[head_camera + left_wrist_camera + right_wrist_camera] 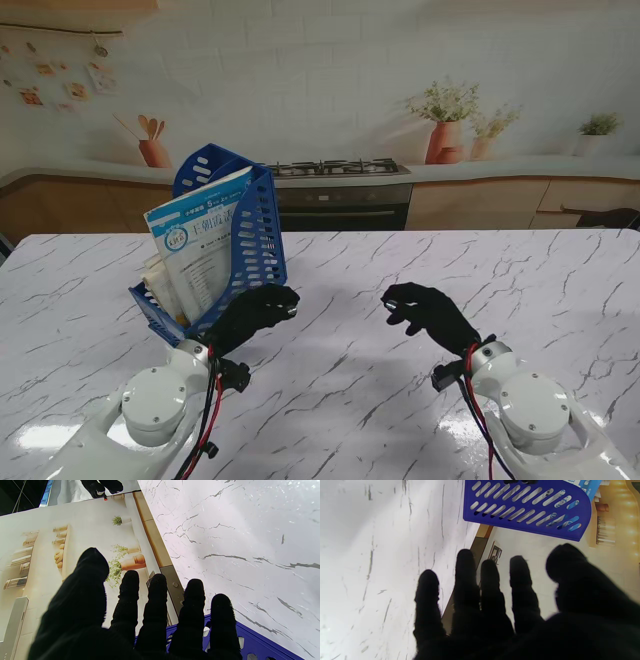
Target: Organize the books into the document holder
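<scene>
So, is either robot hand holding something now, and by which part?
No. The left robot hand is next to the blue document holder without gripping it, and the right robot hand hangs over the table; both are open.

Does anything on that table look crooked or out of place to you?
Slightly. The book in the blue document holder leans at a slant, its top corner poking above the holder's wall, rather than standing straight. Nothing looks spilled or damaged. Both the left hand and right hand hold nothing.
</scene>
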`<state>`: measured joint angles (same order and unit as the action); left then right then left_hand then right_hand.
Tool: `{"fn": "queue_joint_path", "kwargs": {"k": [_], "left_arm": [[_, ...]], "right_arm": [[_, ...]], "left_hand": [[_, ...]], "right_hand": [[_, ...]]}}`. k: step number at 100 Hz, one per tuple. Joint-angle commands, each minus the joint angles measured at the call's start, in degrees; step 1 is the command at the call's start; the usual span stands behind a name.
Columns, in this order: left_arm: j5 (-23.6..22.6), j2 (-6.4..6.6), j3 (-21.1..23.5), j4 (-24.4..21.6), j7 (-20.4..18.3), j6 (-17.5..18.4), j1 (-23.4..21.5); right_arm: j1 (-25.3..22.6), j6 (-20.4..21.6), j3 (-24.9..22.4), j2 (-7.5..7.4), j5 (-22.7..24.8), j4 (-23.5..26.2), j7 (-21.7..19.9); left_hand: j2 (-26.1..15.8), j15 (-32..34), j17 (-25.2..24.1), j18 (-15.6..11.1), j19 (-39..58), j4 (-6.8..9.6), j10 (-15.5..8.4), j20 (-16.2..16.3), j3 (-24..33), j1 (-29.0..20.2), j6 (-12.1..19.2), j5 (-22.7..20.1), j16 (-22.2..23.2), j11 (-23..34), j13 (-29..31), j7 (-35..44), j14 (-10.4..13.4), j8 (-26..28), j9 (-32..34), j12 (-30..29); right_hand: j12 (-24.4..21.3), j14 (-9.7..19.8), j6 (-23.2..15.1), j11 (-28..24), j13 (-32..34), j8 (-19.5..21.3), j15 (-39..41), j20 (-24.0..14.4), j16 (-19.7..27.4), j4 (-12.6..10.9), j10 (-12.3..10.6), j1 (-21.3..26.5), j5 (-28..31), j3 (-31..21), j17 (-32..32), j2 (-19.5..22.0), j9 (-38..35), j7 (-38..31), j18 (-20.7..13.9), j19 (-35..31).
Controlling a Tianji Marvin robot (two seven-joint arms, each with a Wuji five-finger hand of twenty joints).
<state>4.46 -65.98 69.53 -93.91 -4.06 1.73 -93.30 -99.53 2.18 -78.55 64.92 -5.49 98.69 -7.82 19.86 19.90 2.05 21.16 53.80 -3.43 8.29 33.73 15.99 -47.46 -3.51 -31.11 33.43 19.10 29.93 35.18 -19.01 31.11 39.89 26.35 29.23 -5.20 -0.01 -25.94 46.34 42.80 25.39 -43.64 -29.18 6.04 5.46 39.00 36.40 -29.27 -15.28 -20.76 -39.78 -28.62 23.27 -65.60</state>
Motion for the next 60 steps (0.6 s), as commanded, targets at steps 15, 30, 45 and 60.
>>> {"fn": "queue_joint_path", "kwargs": {"k": [15,30,45,60], "left_arm": [[1.1,-0.47,0.3,0.5,-0.9,0.2,-0.1],[1.1,-0.40,0.4,0.4,-1.1,0.1,-0.2],[1.0,-0.44,0.3,0.4,-0.9,0.0,-0.2],[0.9,-0.42,0.3,0.5,-0.9,0.4,-0.1]], "right_arm": [[-0.8,-1.2,0.0,0.24,0.0,1.0,-0.7],[-1.0,-1.4,0.0,0.24,0.1,1.2,-0.7],[-1.2,-1.6,-0.2,0.19,0.1,1.3,-0.9],[-1.3,-1.8,-0.4,0.10,0.0,1.3,-1.3]], "left_hand": [[-0.7,1.6,-0.9,-1.1,-0.1,1.27,-0.1,0.3,1.6,-0.4,0.0,0.0,0.5,0.7,0.6,-0.3,-0.1,-0.8,0.7,0.4],[-0.7,1.5,-0.9,-1.1,-0.2,1.25,-0.1,0.4,1.6,-0.3,0.1,0.0,0.5,0.7,0.7,-0.2,-0.2,-1.0,0.7,0.3],[-0.8,1.5,-1.0,-1.2,-0.4,1.24,-0.1,0.4,1.6,-0.2,0.1,0.0,0.5,0.7,0.6,-0.2,-0.1,-1.0,0.7,0.3],[-0.8,1.5,-1.0,-1.3,-0.5,1.25,-0.2,0.5,1.5,-0.2,0.1,0.1,0.5,0.6,0.7,-0.4,-0.1,-1.3,0.8,0.2]], "right_hand": [[0.1,-0.1,-0.5,0.0,0.6,-1.4,0.8,0.8,0.5,0.3,-0.3,1.2,0.1,1.1,0.5,0.4,-0.7,-0.4,3.7,-0.3],[0.0,-0.3,-0.4,0.3,0.7,-1.5,0.6,0.8,0.6,0.2,-0.4,1.0,0.2,0.7,0.6,0.4,-0.9,0.0,4.0,-0.2],[0.1,-0.3,-0.3,0.4,0.8,-1.6,0.6,0.8,0.6,0.2,-0.3,0.8,0.2,0.4,0.6,0.4,-0.9,0.2,3.9,-0.3],[0.2,0.0,-0.2,0.3,0.7,-1.6,0.7,0.8,0.5,0.3,-0.4,0.8,0.1,0.5,0.4,0.7,-0.9,0.3,3.6,-0.5]]}}
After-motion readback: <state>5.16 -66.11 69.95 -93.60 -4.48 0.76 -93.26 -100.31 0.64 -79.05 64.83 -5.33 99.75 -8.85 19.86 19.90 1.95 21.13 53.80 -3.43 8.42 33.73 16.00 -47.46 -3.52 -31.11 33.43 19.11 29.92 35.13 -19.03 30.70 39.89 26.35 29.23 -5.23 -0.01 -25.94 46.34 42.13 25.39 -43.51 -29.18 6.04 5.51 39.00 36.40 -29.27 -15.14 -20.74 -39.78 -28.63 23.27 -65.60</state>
